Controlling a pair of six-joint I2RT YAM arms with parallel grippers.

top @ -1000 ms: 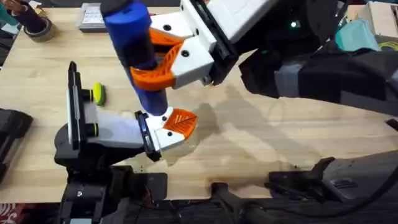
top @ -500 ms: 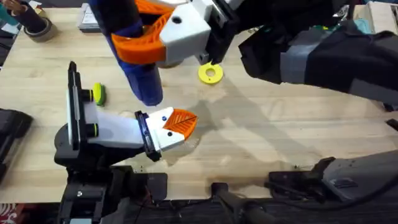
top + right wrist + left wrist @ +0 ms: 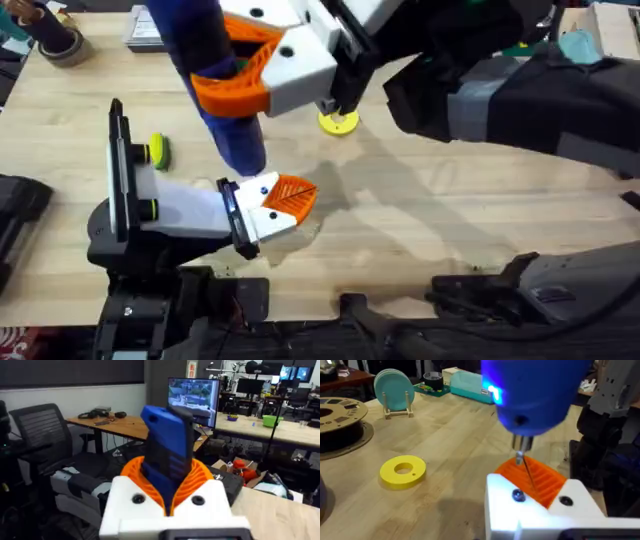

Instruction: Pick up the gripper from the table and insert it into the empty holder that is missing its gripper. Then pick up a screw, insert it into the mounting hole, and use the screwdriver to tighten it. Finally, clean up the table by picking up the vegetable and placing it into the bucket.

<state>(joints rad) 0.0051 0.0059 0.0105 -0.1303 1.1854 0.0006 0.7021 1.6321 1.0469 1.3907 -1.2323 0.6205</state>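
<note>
Right gripper pinches the blue screwdriver upright, its bit just above the screw in the white holder, orange gripper already seated. Judged: tightening step; next, lower the bit squarely into the screw head. Left gripper's fingers: closed. Yellow ring lies at 1 o'clock from the holder; the bit's tip is hard to make out.

Chair: black mesh office chair
Desk: long wooden desk
Screen: lit monitor
Wall: pale grey
</note>
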